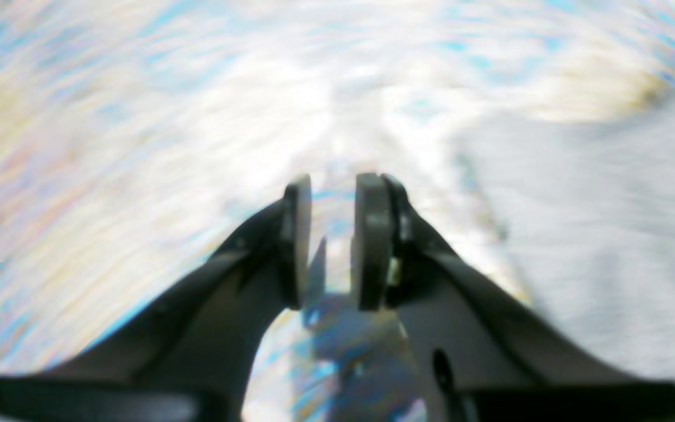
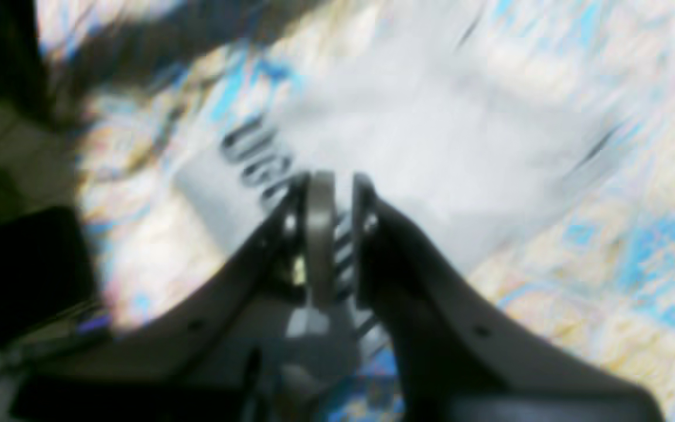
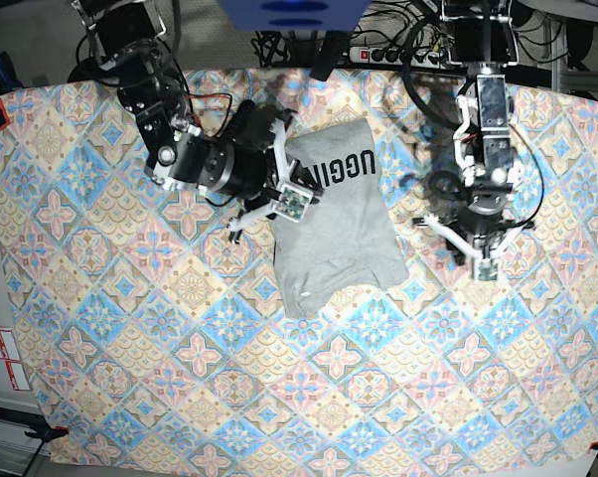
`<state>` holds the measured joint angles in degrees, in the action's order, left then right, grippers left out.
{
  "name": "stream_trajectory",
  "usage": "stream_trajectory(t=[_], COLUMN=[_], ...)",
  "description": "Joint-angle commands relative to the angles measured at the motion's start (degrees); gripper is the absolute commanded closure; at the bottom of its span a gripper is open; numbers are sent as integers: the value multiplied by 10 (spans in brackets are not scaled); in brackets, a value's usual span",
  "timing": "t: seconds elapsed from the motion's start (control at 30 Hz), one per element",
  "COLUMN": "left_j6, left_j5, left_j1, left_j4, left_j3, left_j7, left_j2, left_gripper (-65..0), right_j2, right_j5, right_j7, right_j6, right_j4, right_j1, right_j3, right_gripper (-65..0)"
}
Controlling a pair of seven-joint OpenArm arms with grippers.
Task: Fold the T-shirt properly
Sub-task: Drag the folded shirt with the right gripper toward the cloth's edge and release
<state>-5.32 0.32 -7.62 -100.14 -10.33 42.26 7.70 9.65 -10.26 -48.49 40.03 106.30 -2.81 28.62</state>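
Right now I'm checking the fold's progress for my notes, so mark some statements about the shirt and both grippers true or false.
1. The T-shirt lies partly folded on the tablecloth. True.
2. The left gripper holds the shirt. False: its jaws stand apart with nothing between them, over the cloth beside the shirt.
3. Black lettering shows on the shirt. True.
4. The right gripper is far from the shirt. False: it is at the shirt's edge.

- Both wrist views are heavily motion-blurred, smearing the pastel diamond-patterned tablecloth [image 1: 79, 176] into streaks, with white glare at centre.
- The base view is sharp, evenly bright, with soft shadows.
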Motion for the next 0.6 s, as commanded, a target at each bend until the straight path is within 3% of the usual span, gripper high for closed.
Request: stream_trajectory(t=[0.0,0.23,0.4,0.57], left_j6=[-2,-3,-3,-3], left_j5=[0,0,0,-18], left_j1=[-5,-76,-105,-119], left_j4=[-27,-109,-128,-131], left_j3=[-17,-120,-133,-133], left_j7=[-12,-12,-12,-13], left_j2=[2,-43,-65,-76], left_gripper=[-121,-122,-122,-122], right_j2=[-14,-97,-152,-186], right_j5=[-9,-9,-8,-6], right_j7=[11,11,16,85], right_j6=[0,0,0,0], right_j4=[-3,-133,-242,-376], right_j1=[16,71,103,115], right_j3=[10,52,54,51], right_gripper=[-45,-45,-45,-45])
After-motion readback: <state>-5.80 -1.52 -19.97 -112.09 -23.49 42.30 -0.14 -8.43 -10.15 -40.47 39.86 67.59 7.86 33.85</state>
